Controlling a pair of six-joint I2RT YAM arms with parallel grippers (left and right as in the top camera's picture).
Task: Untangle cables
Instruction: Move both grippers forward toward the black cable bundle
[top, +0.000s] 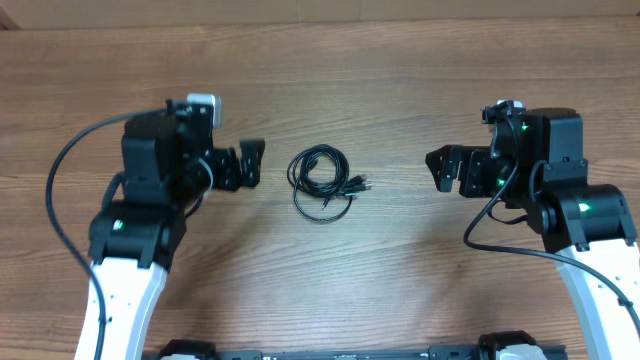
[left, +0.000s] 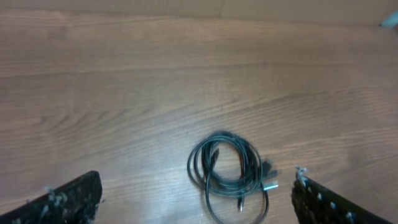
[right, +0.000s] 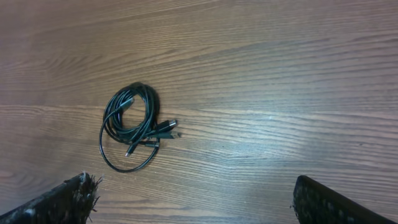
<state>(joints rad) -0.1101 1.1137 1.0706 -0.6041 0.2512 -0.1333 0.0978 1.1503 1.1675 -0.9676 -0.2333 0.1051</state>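
Two arms, one table, one small bundle: that is the whole count. The wooden table (top: 320, 60) fills every view, its far edge meeting a paler strip at the top of the overhead picture. The left arm (top: 140, 220) and the right arm (top: 575, 205) face each other across it, both cut off at the bottom of the frame, and each trails one thick black lead of its own (the left one (top: 58, 185) bows wide to the outside, the right one (top: 500, 240) hangs low under the wrist). Small green lights glow on both arms.

The left gripper (top: 252, 165) has its jaws spread wide with nothing between them, and the right gripper (top: 437, 170) is spread just as wide and also bare. In the wrist views only the dark fingers show, at the bottom corners: one pair (left: 62, 200) on the left wrist, one pair (right: 56, 204) on the right.

The cables (top: 322, 185) lie flat on the table between the two grippers, near the left fingertips and well apart from the right ones, touching neither. They form one loose coil with a wider loop sagging out of it. How many separate cords it holds cannot be counted, since the strands overlap. A few small plugs (right: 166, 128) stick out on the side toward the right gripper, their exact number unclear.
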